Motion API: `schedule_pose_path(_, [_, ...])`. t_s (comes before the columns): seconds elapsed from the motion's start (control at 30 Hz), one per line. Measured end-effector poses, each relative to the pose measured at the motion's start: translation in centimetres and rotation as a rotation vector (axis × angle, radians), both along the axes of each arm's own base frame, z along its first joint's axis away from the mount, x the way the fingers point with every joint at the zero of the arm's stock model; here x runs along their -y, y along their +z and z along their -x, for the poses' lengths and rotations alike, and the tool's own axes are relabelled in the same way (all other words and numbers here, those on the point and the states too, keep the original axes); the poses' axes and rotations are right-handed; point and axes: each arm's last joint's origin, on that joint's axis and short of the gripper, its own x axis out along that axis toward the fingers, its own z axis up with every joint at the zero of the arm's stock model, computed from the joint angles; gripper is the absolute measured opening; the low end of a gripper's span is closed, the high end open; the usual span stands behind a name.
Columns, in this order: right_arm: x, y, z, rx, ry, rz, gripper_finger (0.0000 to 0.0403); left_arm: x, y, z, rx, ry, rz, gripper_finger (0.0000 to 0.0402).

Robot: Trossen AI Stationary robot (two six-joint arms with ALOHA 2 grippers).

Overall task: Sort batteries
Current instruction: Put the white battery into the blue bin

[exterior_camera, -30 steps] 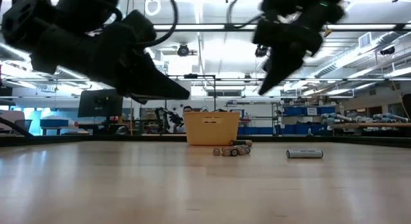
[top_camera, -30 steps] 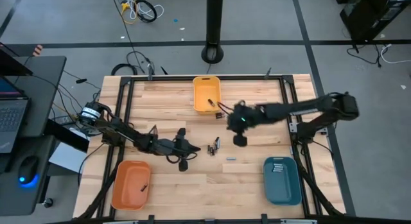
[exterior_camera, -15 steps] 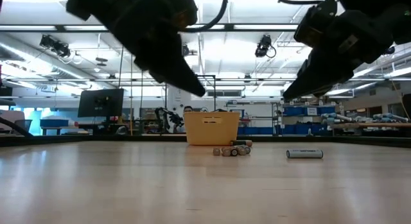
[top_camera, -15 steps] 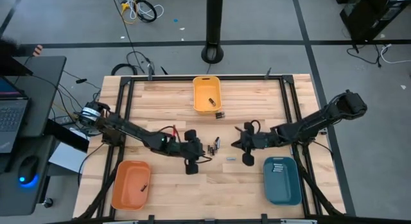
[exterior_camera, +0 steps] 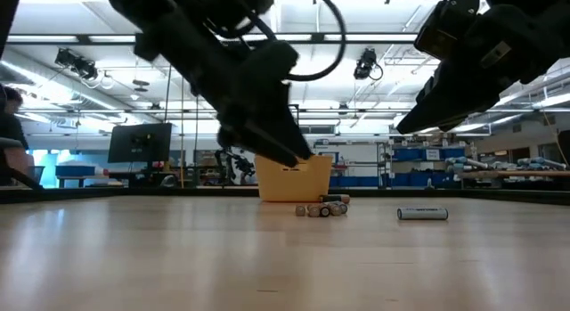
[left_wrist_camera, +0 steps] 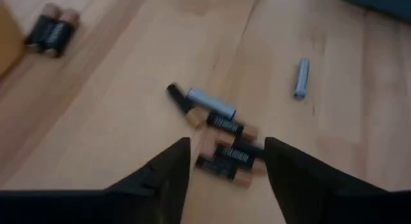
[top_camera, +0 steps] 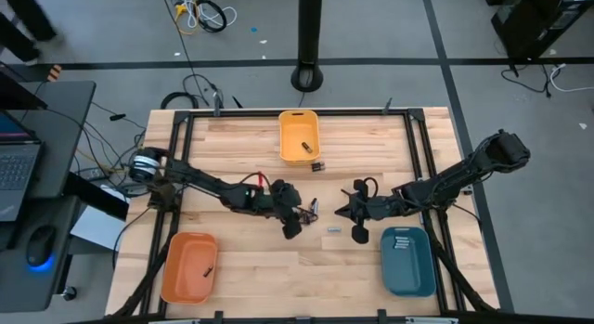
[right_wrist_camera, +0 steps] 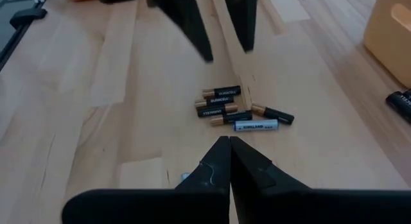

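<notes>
While most of the batteries are still loose on the wood, the sort reads as started but well short of finished.

Progress: a few batteries sit in bins; by my judgement the larger share remains on the tabletop (top_camera: 241,268).

Left to do: the battery cluster (top_camera: 308,211) near the middle, a lone pale battery (top_camera: 333,229) just at its 4 o'clock, and a dark pair (top_camera: 318,165) lying outside the yellow bin, at that bin's 5 o'clock.

Cluster up close: in the right wrist view the battery cluster (right_wrist_camera: 239,112) shows several black-and-copper cells side by side with one silvery-blue cell touching them.

Yellow bin (top_camera: 299,136): at 12 o'clock of the tabletop; one battery shows inside, toward its near end.

Orange bin (top_camera: 189,266): at 8 o'clock; one small dark battery inside.

Teal bin (top_camera: 407,261): at 4 o'clock; a few silvery batteries lie side by side at its far end.

Left pincer (left_wrist_camera: 228,161): fingers spread wide, holding nothing, poised directly above the cluster; in the high view the left pincer (top_camera: 295,218) sits just at the cluster's 8 o'clock.

Right pincer (right_wrist_camera: 229,149): fingers pressed together, empty, aimed toward the cluster from 3 o'clock; in the high view the right pincer (top_camera: 345,213) hangs near the lone pale battery.

Likely next: a pick from the cluster by the left arm.
</notes>
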Motion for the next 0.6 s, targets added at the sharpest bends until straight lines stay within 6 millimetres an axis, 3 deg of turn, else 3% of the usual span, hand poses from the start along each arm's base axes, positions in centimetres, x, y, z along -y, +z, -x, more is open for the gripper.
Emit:
schedule_pose_path(0.27, [0.0, 0.0, 0.0, 0.001, 0.0, 0.0, 0.0011, -1.0, -2.2, -2.8, 0.07, 0.058, 0.189, 0.0225])
schedule_pose_path(0.6, [0.0, 0.0, 0.0, 0.003, -0.001, -0.001, 0.0012, -2.0, -2.5, -5.4, -0.019, 0.131, 0.186, 0.0219])
